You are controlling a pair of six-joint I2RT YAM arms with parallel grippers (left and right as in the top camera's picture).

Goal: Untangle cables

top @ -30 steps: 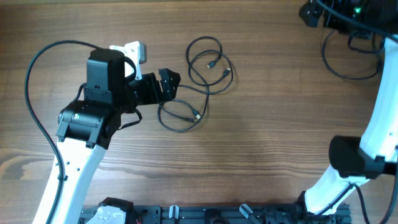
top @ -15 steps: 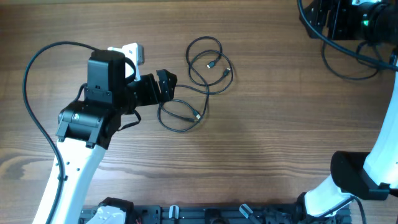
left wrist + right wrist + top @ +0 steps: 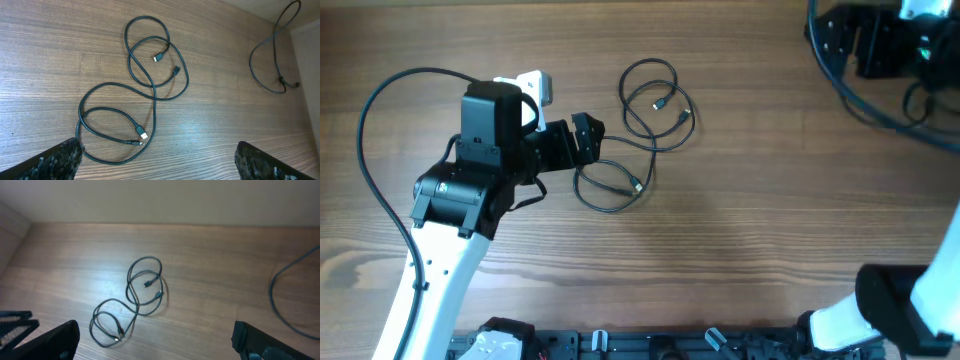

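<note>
**Landmark: left gripper**. Black, two-fingered, on a white arm. Its jaws were spread wide and nothing was held. In its own wrist view only the two fingertips showed, one at each lower corner.

**Cables**. Thin black cords lay flat on the wooden table, directly ahead of the left gripper.
- One larger loop lay nearest the left gripper. Its rim was just beside one fingertip; whether they touched could not be told.
- Two smaller, overlapping loops lay farther ahead of the gripper. Strands crossing one another midway joined them to the near loop.

**Plugs.**
- Two small black plugs lay inside the far loops, near each other but apart.
- One metal-tipped plug lay inside the near loop, the closest plug to the left gripper. A smaller connector end lay just beside it.

**Right gripper**. It was well apart from the left gripper, far off to that gripper's right and farther out over the table. Its jaws were released wide with nothing between them. Its wrist view looked back at the cables from a distance, with the cords small in the middle of the view.

**Thick black arm cable**. It curved across the table far to the right of the left gripper, well apart from the thin cords.
</note>
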